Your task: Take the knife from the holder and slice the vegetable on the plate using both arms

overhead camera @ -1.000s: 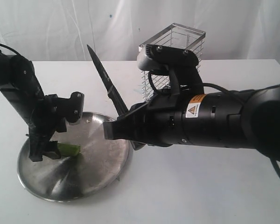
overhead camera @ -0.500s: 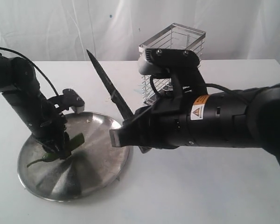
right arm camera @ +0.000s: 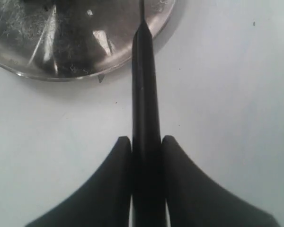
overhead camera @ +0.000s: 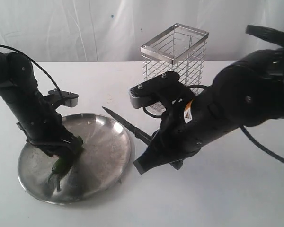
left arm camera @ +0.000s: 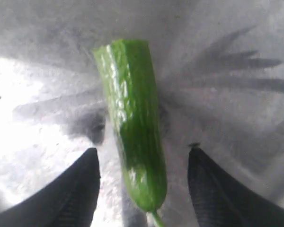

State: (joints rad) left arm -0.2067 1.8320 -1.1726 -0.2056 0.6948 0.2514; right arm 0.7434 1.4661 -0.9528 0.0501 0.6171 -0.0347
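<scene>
The dark-green vegetable lies on the left of the scuffed steel plate. The black knife points left over the plate's right rim. The wire holder stands at the back, just right of centre.

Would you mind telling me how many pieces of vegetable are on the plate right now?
1 that I can see: a single green cucumber piece on the steel plate, between the left gripper's open fingers. Smaller slices could be hidden behind that arm.
</scene>
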